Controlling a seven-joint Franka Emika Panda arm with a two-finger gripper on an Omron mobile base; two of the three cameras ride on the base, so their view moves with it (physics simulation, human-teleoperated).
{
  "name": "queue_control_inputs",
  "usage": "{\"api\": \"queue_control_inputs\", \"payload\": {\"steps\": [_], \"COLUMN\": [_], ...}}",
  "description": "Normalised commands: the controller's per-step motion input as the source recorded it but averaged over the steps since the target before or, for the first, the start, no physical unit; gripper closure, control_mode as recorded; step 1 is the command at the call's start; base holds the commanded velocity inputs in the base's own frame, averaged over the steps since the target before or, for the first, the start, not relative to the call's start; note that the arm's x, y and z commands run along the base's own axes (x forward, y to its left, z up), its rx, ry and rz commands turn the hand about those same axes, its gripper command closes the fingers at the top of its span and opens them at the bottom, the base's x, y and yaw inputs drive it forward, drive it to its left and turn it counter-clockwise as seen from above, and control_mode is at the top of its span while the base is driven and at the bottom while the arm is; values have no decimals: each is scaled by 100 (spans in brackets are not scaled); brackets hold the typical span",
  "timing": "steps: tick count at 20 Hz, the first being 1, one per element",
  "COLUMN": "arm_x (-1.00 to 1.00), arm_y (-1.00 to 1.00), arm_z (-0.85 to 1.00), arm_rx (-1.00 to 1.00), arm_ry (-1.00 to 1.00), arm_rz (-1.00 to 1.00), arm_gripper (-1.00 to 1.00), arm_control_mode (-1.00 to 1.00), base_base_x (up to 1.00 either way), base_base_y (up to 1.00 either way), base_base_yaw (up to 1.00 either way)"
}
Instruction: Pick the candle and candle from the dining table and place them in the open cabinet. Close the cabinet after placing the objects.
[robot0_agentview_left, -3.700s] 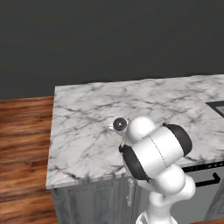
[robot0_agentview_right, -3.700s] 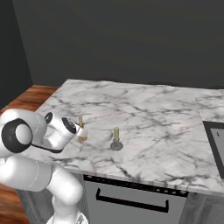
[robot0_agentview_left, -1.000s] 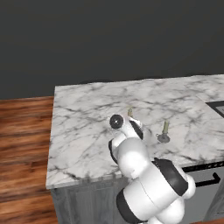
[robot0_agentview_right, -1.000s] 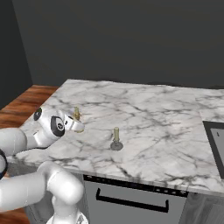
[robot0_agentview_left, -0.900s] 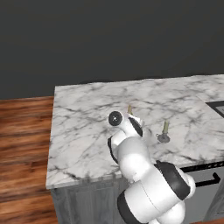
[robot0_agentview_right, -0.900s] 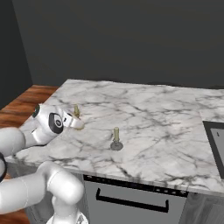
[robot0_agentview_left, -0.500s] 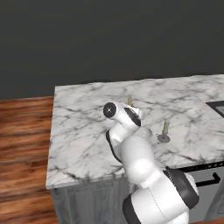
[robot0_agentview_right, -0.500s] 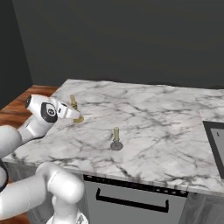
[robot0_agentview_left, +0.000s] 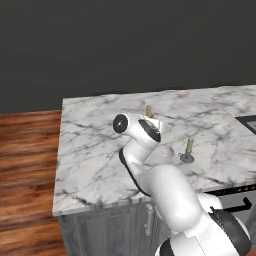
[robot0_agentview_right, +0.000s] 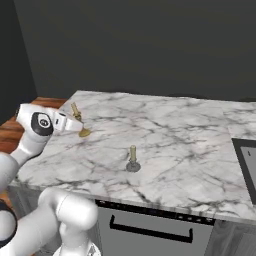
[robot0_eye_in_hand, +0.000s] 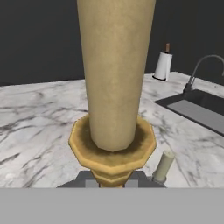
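Note:
My gripper (robot0_agentview_right: 75, 125) is shut on the thin yellow taper candle (robot0_agentview_right: 75, 110) in its gold candlestick (robot0_agentview_right: 84, 132), holding it tilted just over the back left part of the dining table (robot0_agentview_right: 175, 130). In the hand view the taper (robot0_eye_in_hand: 114, 70) and its gold holder (robot0_eye_in_hand: 112, 148) fill the middle, with a dark fingertip (robot0_eye_in_hand: 83, 178) beside the stem. In the left base view the taper's tip (robot0_agentview_left: 148, 111) pokes up behind my hand. The stubby pale-olive candle (robot0_agentview_right: 132, 159) (robot0_agentview_left: 188, 150) (robot0_eye_in_hand: 164, 166) stands upright on its grey base mid-table. The open cabinet is out of view.
A sink (robot0_agentview_right: 247, 165) (robot0_agentview_left: 247, 120) sits at the slab's right end, with a dark bar handle (robot0_agentview_right: 150, 230) below the front edge. The hand view shows the sink (robot0_eye_in_hand: 199, 107), a curved faucet (robot0_eye_in_hand: 201, 70) and a paper towel roll (robot0_eye_in_hand: 163, 65) beyond. Wood floor (robot0_agentview_left: 25, 165) lies to the left.
My arm has swung back and to the left with the taper candle in its grip, away from the stubby candle. The stubby candle has stayed put.

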Motion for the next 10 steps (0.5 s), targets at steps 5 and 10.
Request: {"api": "queue_control_inputs", "payload": {"steps": [5, 10], "arm_x": [-57, -55], "arm_y": [0, 0], "arm_z": [21, 34], "arm_rx": [0, 0], "arm_ry": [0, 0], "arm_rz": [0, 0], "arm_gripper": [100, 100], "arm_control_mode": [-100, -100], "base_base_x": [0, 0], "base_base_y": [0, 0], "base_base_yaw": [0, 0]}}
